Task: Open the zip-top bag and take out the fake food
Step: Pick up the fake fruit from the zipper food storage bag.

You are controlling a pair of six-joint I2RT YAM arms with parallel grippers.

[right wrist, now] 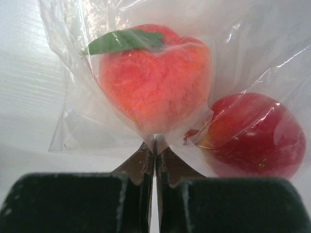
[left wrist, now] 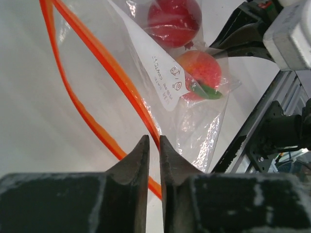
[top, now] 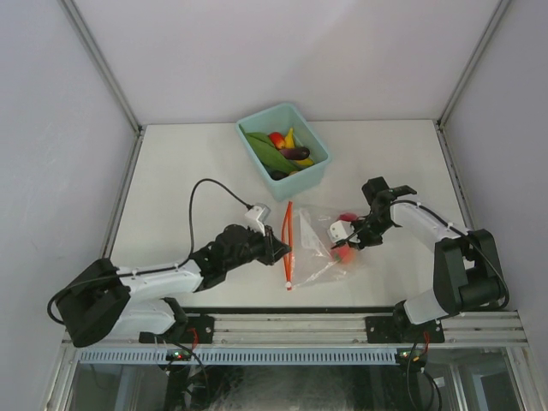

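The zip-top bag (top: 315, 257) lies flat on the bench (top: 188, 154) just in front of the arms, with the teal bin (top: 318, 175) at its 12 o'clock already holding several pieces of fake food (top: 287, 147). Two pieces are in the bag, an orange-red peach (right wrist: 155, 87) and a red apple (right wrist: 252, 138). The film is thin, crinkly and slippery, light enough to lift with whatever pulls it, and it folds rather than resists. The stiffer red-orange zipper strip (top: 288, 244) along its 9 o'clock edge looks the surest place to hold. The left end effector (left wrist: 154, 138) has its jaws almost together there, around one lip of that strip but not yet pinched on it. The right end effector (right wrist: 154, 141), at the bag's 3 o'clock edge, is closed tight on a tuck of film just under the peach. The left jaws hide the strip where it enters them, so how much is between them is unclear. Glare and wrinkles also obscure how far the mouth gapes.
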